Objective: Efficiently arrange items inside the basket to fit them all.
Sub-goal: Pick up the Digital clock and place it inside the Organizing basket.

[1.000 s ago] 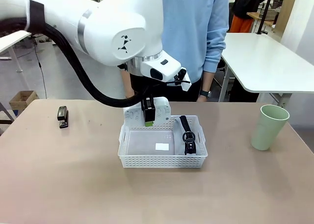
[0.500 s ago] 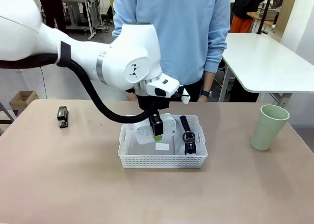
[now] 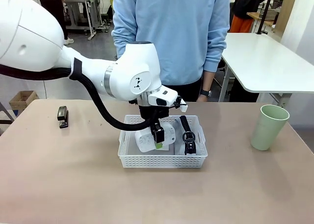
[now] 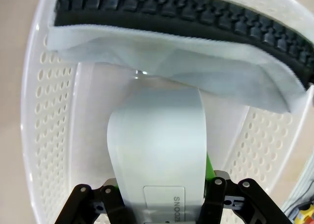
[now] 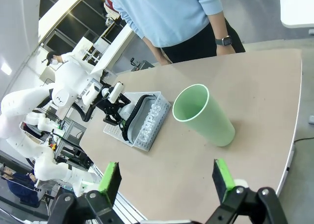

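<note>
**A:** From the front, we see the left gripper (image 3: 158, 139) down inside the white basket (image 3: 162, 162). Its fingers pinch the white box (image 3: 146, 141), held tilted over the basket's middle.

**B:** We agree. The grey pouch (image 3: 189, 136) stands on edge at the basket's right end, just beside the box. The black stapler (image 3: 63, 116) lies on the table (image 3: 73, 185) well to the left. The green cup (image 3: 268, 127) stands upright well to the right. Both are outside the basket.

**A:** In the left wrist view, we find the box clamped between both fingers, its far end near the pouch. We cannot tell whether they touch.

**B:** From the right wrist, we see the right gripper (image 5: 167, 180) spread wide around nothing, with the cup beyond it.
</note>
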`<state>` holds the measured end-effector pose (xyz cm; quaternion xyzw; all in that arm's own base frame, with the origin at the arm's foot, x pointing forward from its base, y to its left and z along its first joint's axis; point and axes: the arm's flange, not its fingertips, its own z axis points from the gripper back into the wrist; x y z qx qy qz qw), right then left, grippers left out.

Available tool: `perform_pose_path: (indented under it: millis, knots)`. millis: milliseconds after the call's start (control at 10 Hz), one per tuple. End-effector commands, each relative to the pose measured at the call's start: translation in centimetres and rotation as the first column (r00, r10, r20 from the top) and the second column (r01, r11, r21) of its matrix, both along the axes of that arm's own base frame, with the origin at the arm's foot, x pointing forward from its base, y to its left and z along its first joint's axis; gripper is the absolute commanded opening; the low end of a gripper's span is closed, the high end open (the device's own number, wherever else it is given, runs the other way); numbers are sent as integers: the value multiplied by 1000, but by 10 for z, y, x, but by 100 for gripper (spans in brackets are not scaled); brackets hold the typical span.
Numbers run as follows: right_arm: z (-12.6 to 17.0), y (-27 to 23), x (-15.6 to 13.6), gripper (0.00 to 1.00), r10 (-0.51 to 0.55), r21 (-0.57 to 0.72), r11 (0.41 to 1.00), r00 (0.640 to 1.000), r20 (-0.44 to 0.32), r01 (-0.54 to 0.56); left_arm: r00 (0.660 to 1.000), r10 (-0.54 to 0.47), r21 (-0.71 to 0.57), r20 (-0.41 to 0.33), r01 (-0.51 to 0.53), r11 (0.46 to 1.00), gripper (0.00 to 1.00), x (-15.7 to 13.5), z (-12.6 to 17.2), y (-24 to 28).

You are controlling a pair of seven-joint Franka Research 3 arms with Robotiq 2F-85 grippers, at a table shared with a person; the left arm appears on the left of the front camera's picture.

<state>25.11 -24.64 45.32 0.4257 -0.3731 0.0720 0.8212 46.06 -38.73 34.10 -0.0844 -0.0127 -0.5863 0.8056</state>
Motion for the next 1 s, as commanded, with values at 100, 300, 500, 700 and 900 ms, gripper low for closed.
perform_pose_path:
  millis: [100, 300, 500, 700, 900]
  knots:
    - [1, -1, 2, 100, 3, 6, 1000, 999, 35, -3, 999, 41, -4, -30, -41, 999, 54, 7, -8, -1]
    - [1, -1, 2, 100, 3, 6, 1000, 999, 35, -3, 998, 59, 24, -33, -58, 998, 54, 11, -16, 1]
    - [1, -1, 2, 100, 3, 6, 1000, 999, 35, -3, 998, 53, 35, -28, -52, 998, 54, 10, -16, 1]
    - [1, -1, 2, 100, 3, 6, 1000, 999, 35, -3, 998, 49, 56, -40, -47, 997, 74, 12, -18, 0]
    - [1, -1, 2, 100, 3, 6, 1000, 999, 35, -3, 998, 45, 78, -40, -42, 996, 100, 10, -19, -1]
